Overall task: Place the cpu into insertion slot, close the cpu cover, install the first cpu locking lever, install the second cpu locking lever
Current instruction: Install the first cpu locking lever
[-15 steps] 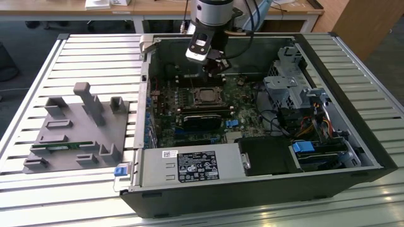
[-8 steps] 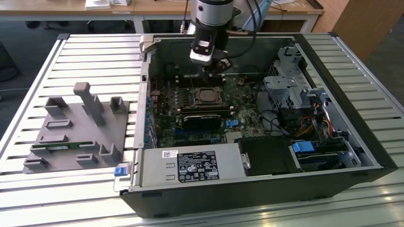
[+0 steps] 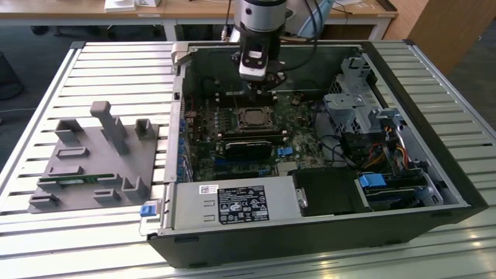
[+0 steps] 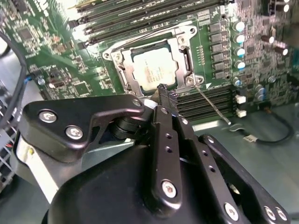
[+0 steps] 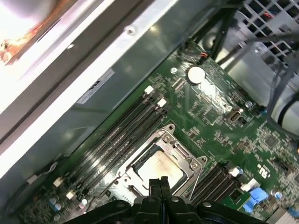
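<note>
The cpu (image 4: 156,70) lies flat in the insertion slot (image 3: 252,118) on the green board, its pale metal top showing in both wrist views (image 5: 159,168). The cpu cover (image 4: 185,58) lies down around it as a silvery frame (image 5: 184,149). A thin wire lever (image 4: 212,106) sticks out from one corner of the socket, over the memory slots. My gripper (image 4: 164,94) hangs just above the socket's edge, at the exterior view's far side (image 3: 259,93). Its black fingers (image 5: 159,184) are pressed together with nothing between them.
A black ribbed block (image 3: 250,145) sits just in front of the socket. Memory slots (image 4: 140,18) flank it. A drive cage (image 3: 356,110) and cables (image 3: 372,152) fill the case's right; the power supply (image 3: 232,203) is in front. A grey fixture (image 3: 93,163) stands on the table's left.
</note>
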